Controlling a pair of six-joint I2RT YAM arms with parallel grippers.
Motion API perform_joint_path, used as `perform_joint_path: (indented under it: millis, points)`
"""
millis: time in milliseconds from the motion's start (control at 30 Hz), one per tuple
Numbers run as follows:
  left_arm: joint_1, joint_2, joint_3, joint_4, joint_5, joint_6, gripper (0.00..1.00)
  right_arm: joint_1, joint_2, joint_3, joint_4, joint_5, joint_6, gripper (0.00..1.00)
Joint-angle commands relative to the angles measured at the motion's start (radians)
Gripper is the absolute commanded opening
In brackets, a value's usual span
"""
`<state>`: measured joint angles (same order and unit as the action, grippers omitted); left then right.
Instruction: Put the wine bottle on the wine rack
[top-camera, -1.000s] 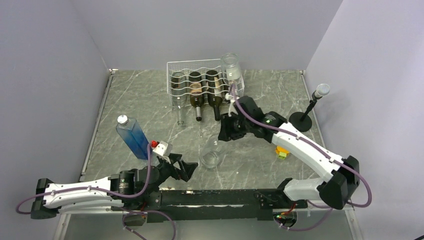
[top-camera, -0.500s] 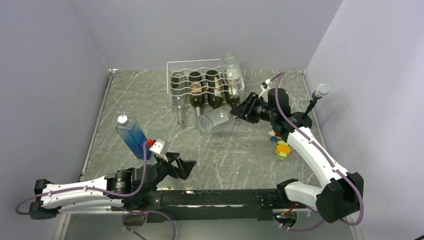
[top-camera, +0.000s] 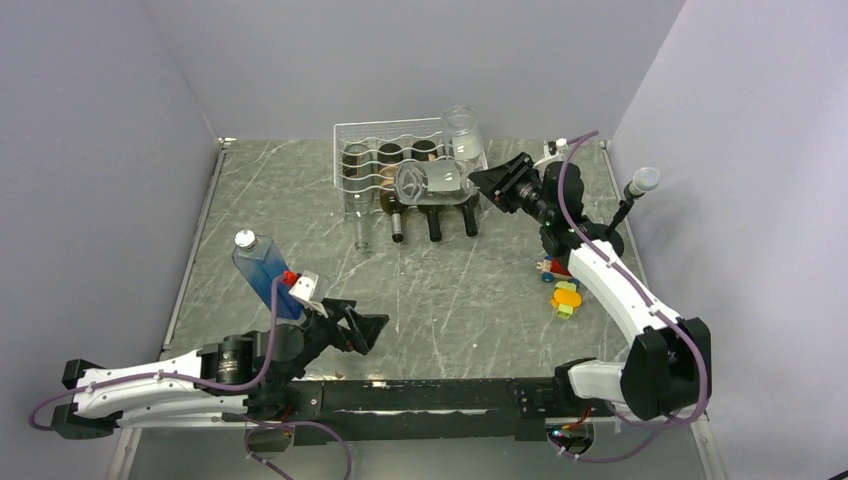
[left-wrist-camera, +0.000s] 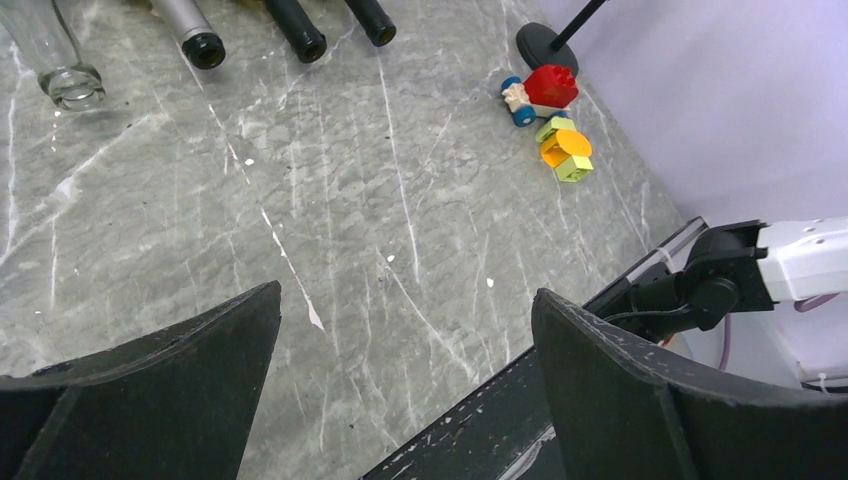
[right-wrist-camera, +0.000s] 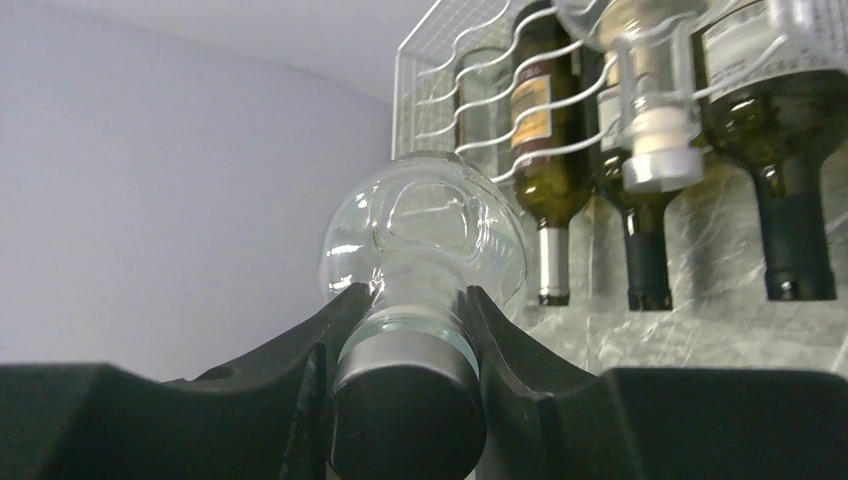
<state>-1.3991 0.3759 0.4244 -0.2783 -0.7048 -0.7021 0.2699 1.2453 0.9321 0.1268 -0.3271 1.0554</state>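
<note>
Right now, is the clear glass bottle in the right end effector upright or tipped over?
Tipped sideways: the clear glass bottle sticks out horizontally from the right end effector, which clamps its neck.

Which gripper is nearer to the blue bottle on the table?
Left. The left gripper is open, close beside the blue bottle. The right gripper is far away at the wine rack, holding a clear bottle.

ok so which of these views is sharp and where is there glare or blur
Top external: soft even light, sharp overall, though the clear bottle in the right gripper looks milky. Left wrist: table crisp, its own dark fingers featureless. Right wrist: bright highlights on that bottle's glass, its near end slightly soft.
</note>
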Motion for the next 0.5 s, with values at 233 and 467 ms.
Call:
perform_joint_path:
  millis: [233,467]
  points:
    - [0.002,0.013,0.102,-0.036,-0.026,-0.017,0.99,-0.015,0.182,0.246,0.430,0.183,0.113,0.00]
    - [0.002,0.043,0.143,-0.067,-0.041,-0.022,0.99,-0.028,0.314,0.372,0.486,0.177,0.155,0.00]
